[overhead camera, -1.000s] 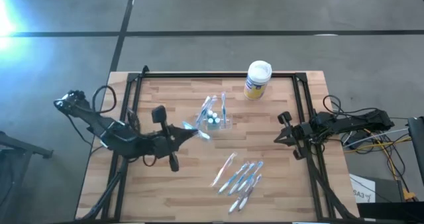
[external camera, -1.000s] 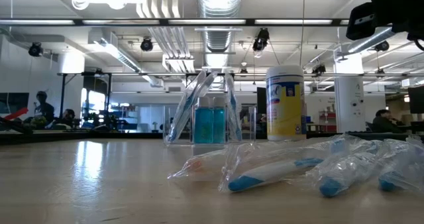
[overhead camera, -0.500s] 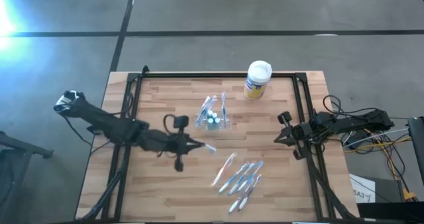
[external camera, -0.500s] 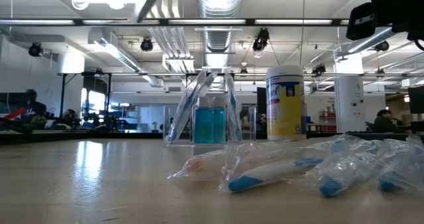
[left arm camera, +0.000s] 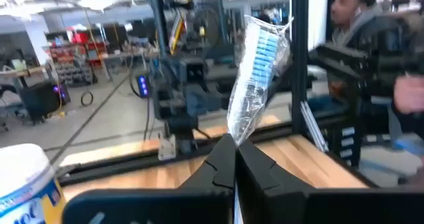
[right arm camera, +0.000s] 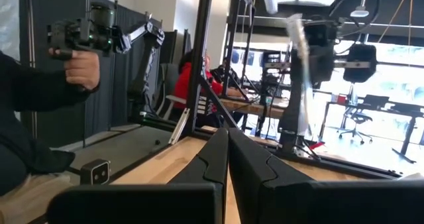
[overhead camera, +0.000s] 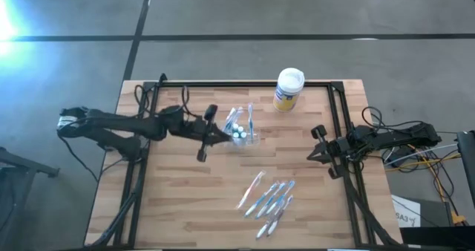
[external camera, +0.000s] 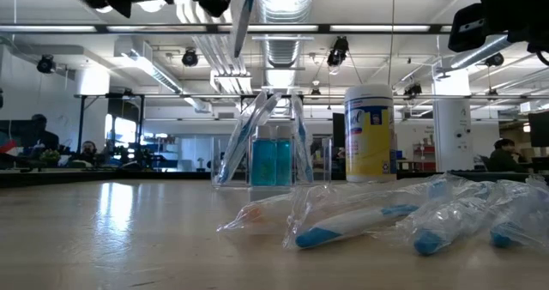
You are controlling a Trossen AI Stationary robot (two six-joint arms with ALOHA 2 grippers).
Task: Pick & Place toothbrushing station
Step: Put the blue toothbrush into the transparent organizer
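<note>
High view: left gripper (overhead camera: pixel 220 137) reaches in from the left edge, arm stretched nearly flat across the worktop (overhead camera: pixel 185 199), jaws clenched on a wrapped toothbrush (overhead camera: pixel 202 148), tip just beside the station (overhead camera: pixel 242 128). Station is a small clear plastic holder near the worktop's middle, toward the far edge, with wrapped brushes leaning inside and four small round caps. Yellow canister (overhead camera: pixel 288 90) with white lid stands at the far edge, apart from the station. Loose pile (overhead camera: pixel 269 200) of wrapped brushes lies toward the near right. Right gripper (overhead camera: pixel 318 154) waits at the right edge, arm folded, jaws clenched, holding nothing. Worktop is pale wood planks in a black frame.

Low view: station (external camera: pixel 273 153) upright on the wood, glassy walls, blue blocks inside, brushes tilted. Canister (external camera: pixel 371 133) just to its right, behind. Crinkly clear-wrapped brushes (external camera: pixel 386 217) in front, blue ends. Held toothbrush (external camera: pixel 244 15) hangs near vertical above the station, not touching it.

Left wrist view: jaws pinched tight on the toothbrush (left arm camera: pixel 255 78) wrapper, blue bristles up in crumpled film. Canister (left arm camera: pixel 25 181) lid at one corner. A person (left arm camera: pixel 371 32) beyond the worktop.

Right wrist view: jaws pressed together, empty. A person's hand (right arm camera: pixel 76 63) holds a device beyond the worktop.
</note>
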